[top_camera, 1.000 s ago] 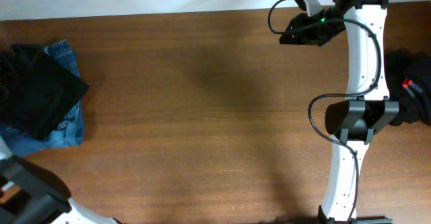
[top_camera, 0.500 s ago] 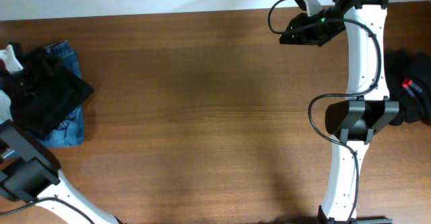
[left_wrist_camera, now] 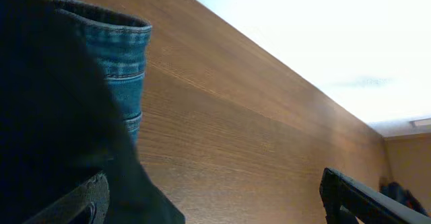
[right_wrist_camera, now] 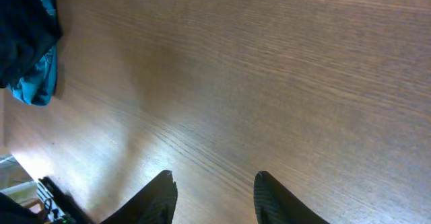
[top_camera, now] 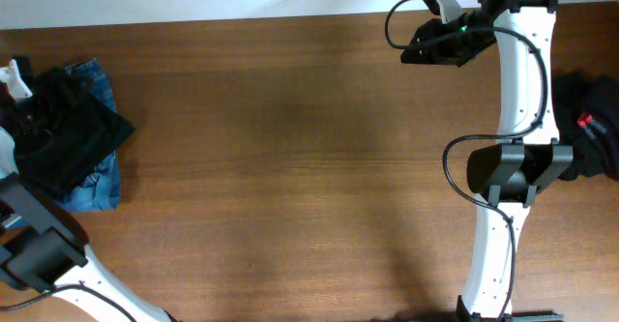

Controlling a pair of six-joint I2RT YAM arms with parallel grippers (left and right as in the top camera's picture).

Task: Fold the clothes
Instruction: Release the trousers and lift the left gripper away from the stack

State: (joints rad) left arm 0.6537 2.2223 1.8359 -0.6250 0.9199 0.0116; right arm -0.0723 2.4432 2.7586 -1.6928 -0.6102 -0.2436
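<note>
Brown wood grain is running across the whole tabletop. The left arm is rising from the near left corner and stretching along the left edge, with its wrist hanging over the clothes there. The left pincer is standing released, its two fingers spread as wide as they go. Dark cloth is filling the space beside one finger, and whether they are touching cannot be told.

The right arm is standing up from the near edge close to the right side, bending at a black elbow and reaching to the far edge, its wrist turning toward the left. The right pincer is hanging partly parted over bare wood, grasping nothing.

The black garment is lying at the left edge, rumpled, on top of a folded blue denim piece whose hem is showing beside it in the left wrist view. A second black heap is lying at the right edge, just beside the right arm's elbow, with a small red label showing on it.
</note>
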